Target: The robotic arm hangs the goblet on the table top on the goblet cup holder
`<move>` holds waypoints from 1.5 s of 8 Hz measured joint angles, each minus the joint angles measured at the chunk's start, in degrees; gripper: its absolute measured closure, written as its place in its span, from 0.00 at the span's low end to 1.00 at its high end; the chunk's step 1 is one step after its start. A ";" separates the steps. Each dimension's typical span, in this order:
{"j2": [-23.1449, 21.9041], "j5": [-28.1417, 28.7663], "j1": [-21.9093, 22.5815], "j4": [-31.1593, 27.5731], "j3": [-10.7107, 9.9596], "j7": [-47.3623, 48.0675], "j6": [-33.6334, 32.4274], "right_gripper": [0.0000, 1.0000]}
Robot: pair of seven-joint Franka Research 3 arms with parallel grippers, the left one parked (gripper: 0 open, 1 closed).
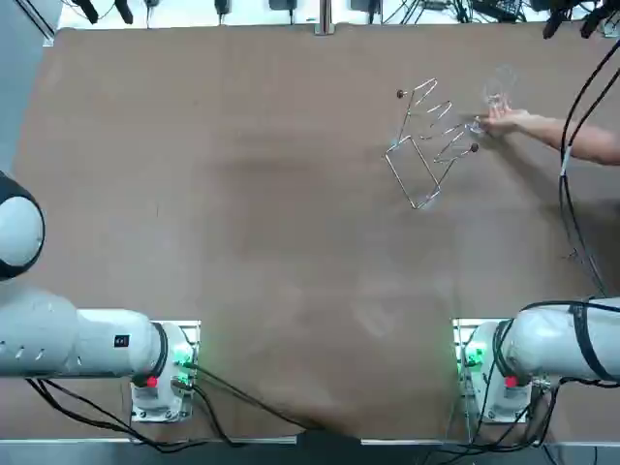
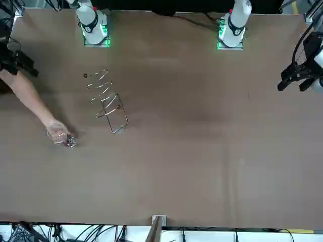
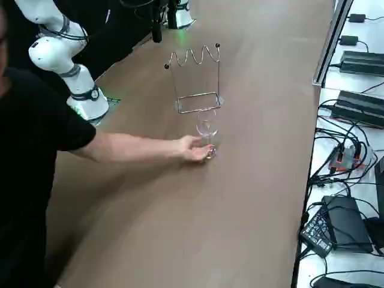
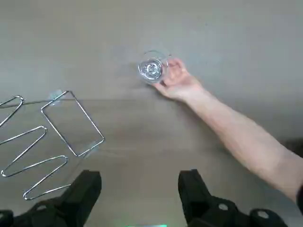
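Brown table (image 4: 236, 38) check: locate goblet (image 4: 151, 70) standing upright, stem vertical, just beside wire rack (image 4: 52, 137), ahead of and well apart from right gripper (image 4: 139, 179), fingers spread and empty; note person's hand (image 4: 179, 84) touching goblet, far nearer than gripper.

A person's hand (image 3: 193, 149) partly covers the goblet (image 3: 206, 129) at its foot, so the stem is hard to trace. The holder (image 4: 42, 142) runs off the wrist view's edge. The right gripper (image 4: 139, 184), high over the counter (image 4: 142, 23), shows only the parted tips of its jaws.
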 joint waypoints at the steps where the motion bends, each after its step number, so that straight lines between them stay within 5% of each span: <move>1: -0.01 0.10 0.00 0.00 -0.01 -0.01 0.01 0.00; 7: 3.04 0.51 -0.80 2.52 -0.85 -0.02 1.70 0.00; 12: 12.18 6.07 -8.57 4.58 -2.91 -11.23 10.54 0.00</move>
